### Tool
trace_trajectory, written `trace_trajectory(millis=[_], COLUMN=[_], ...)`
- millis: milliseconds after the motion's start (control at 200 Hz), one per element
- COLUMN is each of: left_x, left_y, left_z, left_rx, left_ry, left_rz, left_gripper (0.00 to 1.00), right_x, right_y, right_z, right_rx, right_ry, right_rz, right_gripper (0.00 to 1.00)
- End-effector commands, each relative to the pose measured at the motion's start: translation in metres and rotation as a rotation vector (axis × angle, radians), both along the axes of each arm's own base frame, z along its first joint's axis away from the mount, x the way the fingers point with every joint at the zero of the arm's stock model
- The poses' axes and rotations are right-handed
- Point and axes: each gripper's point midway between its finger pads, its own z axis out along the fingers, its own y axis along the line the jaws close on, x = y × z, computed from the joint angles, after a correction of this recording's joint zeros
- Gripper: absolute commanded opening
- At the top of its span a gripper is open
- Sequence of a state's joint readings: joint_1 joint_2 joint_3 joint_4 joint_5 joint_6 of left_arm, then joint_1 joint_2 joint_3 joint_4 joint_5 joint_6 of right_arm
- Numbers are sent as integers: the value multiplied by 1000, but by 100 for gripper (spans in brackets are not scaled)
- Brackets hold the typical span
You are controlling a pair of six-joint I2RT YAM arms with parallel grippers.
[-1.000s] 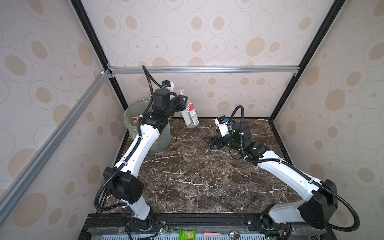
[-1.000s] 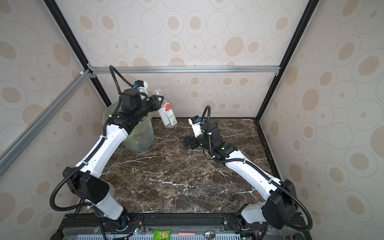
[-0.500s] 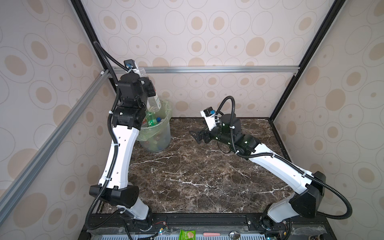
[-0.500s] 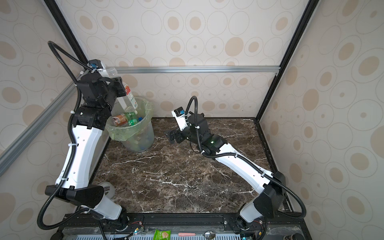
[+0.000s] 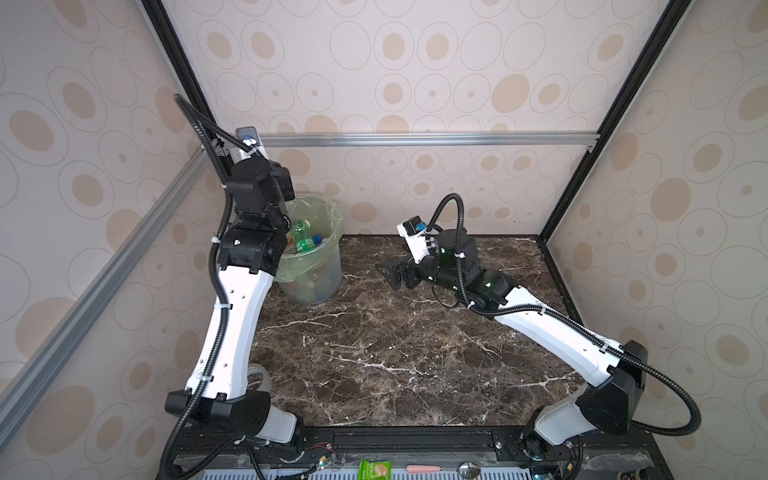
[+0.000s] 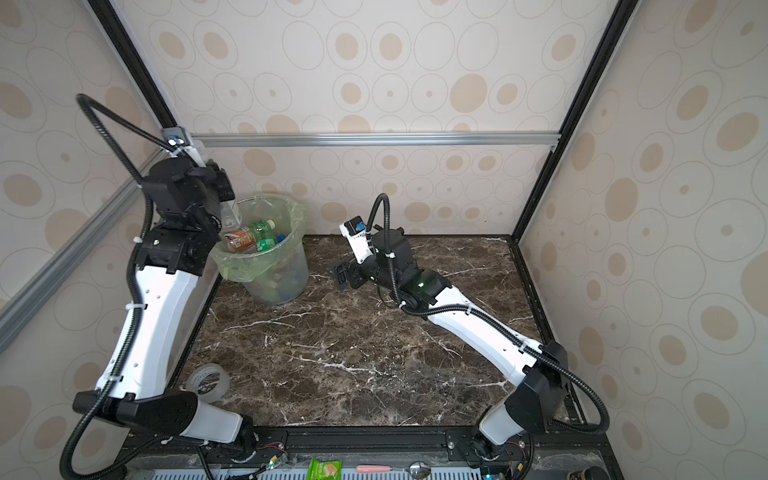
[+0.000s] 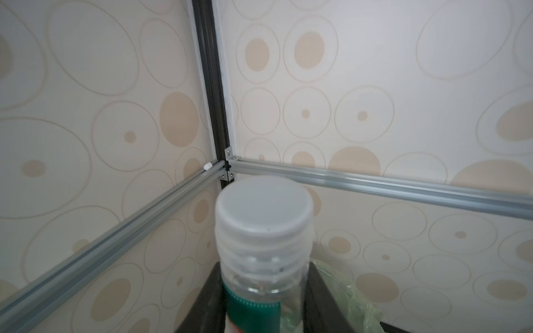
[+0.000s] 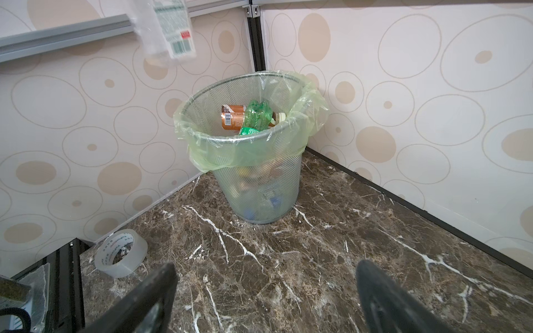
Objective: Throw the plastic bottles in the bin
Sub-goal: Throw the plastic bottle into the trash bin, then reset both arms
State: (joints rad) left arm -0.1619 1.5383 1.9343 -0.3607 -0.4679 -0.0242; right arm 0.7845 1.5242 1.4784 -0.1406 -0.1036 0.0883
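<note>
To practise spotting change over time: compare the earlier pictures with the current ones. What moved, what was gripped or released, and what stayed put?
The left gripper carried the clear bottle from beside the bin up to above its rim; the bottle sits between the jaws, whether released cannot be told. The right gripper swung slightly toward the bin, jaws open throughout. The bin stayed put.

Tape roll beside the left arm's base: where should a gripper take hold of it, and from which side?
Probably from straight above, pinching the ring's wall: one finger down the core, one outside. The tape roll lies flat on the table with its hole facing up, so its wall stands upright for the fingers.
</note>
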Motion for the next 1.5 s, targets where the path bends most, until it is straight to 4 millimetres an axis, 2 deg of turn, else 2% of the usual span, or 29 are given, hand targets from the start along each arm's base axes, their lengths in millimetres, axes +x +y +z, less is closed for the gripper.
trace_trajectory(millis=[0, 30, 145, 240, 640, 765, 865, 1000, 1115, 1225, 1320, 1490], left_x=[39, 40, 31, 25, 13, 20, 34, 46, 42, 30, 18, -1], left_y=[-5, -7, -28, -36, -44, -50, -55, -77, -98, -119, -133, -168], left_z=[-75, -73, -43, -36, -42, -48, -66, -81, -85, -88, -89, -113], left_rx=[28, 5, -59, -81, -133, -152, -166, -253, -316, -362, -380, -319], left_ry=[268, 271, 170, 144, 115, 120, 154, 182, 147, 81, 12, -37], left_rz=[-2, -9, -121, -160, -210, -237, -248, -342, -455, -562, -619, -690], left_gripper=[70, 79, 99, 99, 99, 99, 99, 99, 99, 99, 99, 99], right_x=[-1, -1, -1, -1, 4, 4, 6, 6, 8, 16, 27, 54], right_y=[0, -1, -1, 0, 4, 1, 0, -6, -20, -45, -75, -144], right_z=[-11, -13, -17, -20, -32, -35, -38, -43, -48, -52, -58, -79], right_rx=[-18, -25, -31, -28, -38, -46, -50, -59, -81, -103, -122, -178], right_ry=[14, 16, 24, 30, 53, 51, 53, 64, 59, 57, 69, 131], right_rz=[-2, -4, -6, -7, -9, -23, -36, -62, -116, -207, -305, -552], right_gripper=[100, 99, 99, 99, 100, 100, 99, 99, 99, 99, 99, 99])
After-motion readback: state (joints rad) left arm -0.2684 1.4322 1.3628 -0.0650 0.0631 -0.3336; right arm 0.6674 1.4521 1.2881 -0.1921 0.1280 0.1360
